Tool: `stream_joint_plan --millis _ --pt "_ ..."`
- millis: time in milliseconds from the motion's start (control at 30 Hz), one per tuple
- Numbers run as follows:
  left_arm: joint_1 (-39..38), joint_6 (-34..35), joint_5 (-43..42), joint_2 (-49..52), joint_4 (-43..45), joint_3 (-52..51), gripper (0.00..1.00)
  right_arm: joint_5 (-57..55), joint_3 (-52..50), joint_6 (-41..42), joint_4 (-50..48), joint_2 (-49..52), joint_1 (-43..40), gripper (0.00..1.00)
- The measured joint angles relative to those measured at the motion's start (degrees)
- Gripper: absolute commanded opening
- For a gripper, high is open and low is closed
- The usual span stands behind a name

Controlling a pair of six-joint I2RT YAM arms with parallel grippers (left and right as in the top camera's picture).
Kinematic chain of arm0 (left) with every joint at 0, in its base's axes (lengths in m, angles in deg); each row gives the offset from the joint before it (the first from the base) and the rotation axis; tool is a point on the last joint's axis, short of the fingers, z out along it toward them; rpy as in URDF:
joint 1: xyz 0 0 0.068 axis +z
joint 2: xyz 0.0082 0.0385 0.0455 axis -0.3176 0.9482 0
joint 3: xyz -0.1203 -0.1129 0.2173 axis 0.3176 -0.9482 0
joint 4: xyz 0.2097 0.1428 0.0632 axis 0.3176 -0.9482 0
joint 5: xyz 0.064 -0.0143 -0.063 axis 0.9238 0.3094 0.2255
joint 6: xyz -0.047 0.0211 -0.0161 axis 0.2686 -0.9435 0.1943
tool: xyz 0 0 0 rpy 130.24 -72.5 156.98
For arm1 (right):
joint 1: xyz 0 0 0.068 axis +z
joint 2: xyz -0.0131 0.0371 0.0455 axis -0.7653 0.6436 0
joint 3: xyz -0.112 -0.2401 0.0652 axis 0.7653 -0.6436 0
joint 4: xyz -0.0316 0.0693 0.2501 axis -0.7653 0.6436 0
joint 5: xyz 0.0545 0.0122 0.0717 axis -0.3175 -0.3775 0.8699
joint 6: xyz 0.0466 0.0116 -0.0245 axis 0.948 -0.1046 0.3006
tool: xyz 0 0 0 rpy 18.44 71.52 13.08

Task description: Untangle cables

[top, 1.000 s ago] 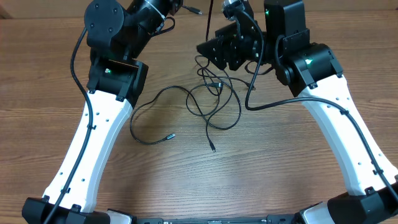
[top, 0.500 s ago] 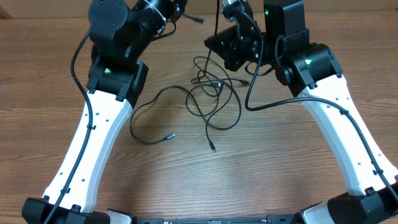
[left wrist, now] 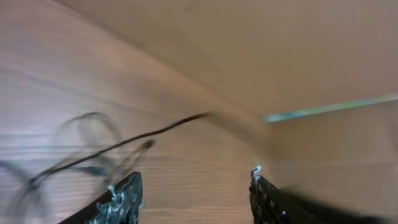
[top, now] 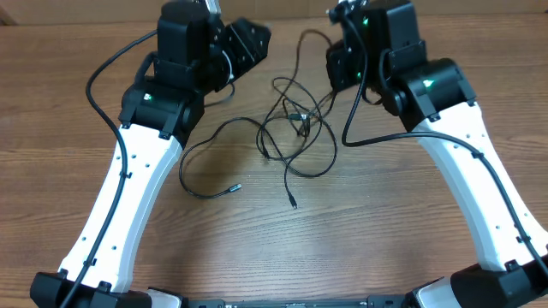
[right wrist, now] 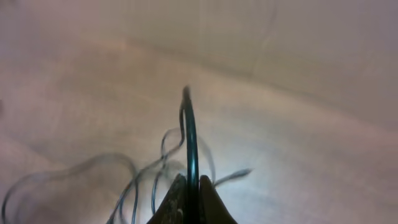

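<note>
The right gripper (right wrist: 190, 191) is closed tight on one strand (right wrist: 189, 130), which rises from between its fingers. The left gripper (left wrist: 194, 199) stands wide open and holds nothing. The cables (top: 295, 124) lie as a loose knot on the table (top: 385, 231), in the far middle, between the two arms. The step in hand seems to be pulling one strand out of the knot. Next, the left gripper probably must close on a crossing loop and hold it back. Compared with one second ago, the right gripper has moved to the right, and the left gripper has come down.

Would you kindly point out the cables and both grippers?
cables (top: 297, 116), overhead view, the knotted middle
left gripper (left wrist: 193, 186), left wrist view, gap between open fingertips
right gripper (right wrist: 191, 194), right wrist view, fingertips pinching one cable
</note>
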Motion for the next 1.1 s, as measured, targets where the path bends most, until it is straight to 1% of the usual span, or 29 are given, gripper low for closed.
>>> stream_joint_plan --millis 200,367,500,567,667,733,767,867,967,1100 --pt "0.0 -7.5 6.2 0.0 -11.0 0.0 0.61 -3.2 15.3 1.9 -4.9 0.0 0.0 0.04" --pt "0.0 -9.9 10.5 0.0 -16.9 0.0 0.62 -5.9 26.2 6.1 -10.6 -0.5 -0.1 0.04" --pt "0.0 -10.7 11.8 0.0 -18.7 0.0 0.64 -6.9 29.9 9.4 -11.7 -1.6 -1.0 0.04" --pt "0.0 -11.2 12.2 0.0 -19.8 0.0 0.64 -8.0 30.5 10.3 -9.3 -2.2 -2.3 0.04" --pt "0.0 -13.4 13.4 0.0 -22.0 0.0 0.66 -11.2 30.7 11.0 -1.7 -2.3 -5.8 0.04" --pt "0.0 -14.6 15.1 0.0 -24.3 0.0 0.66 -13.8 30.6 11.2 3.8 -1.5 -9.0 0.04" --pt "0.0 -15.1 16.2 0.0 -25.7 0.0 0.68 -15.0 30.6 11.4 6.7 -0.9 -11.1 0.04" --pt "0.0 -15.8 19.5 0.0 -28.8 0.0 0.70 -17.2 30.5 11.6 12.2 1.5 -17.6 0.04" --pt "0.0 -16.2 22.3 0.0 -31.2 0.0 0.70 -18.4 30.5 11.8 15.2 4.4 -25.2 0.04" --pt "0.0 -16.7 23.8 0.0 -32.0 0.0 0.69 -19.5 29.5 11.8 15.5 7.4 -34.2 0.04"
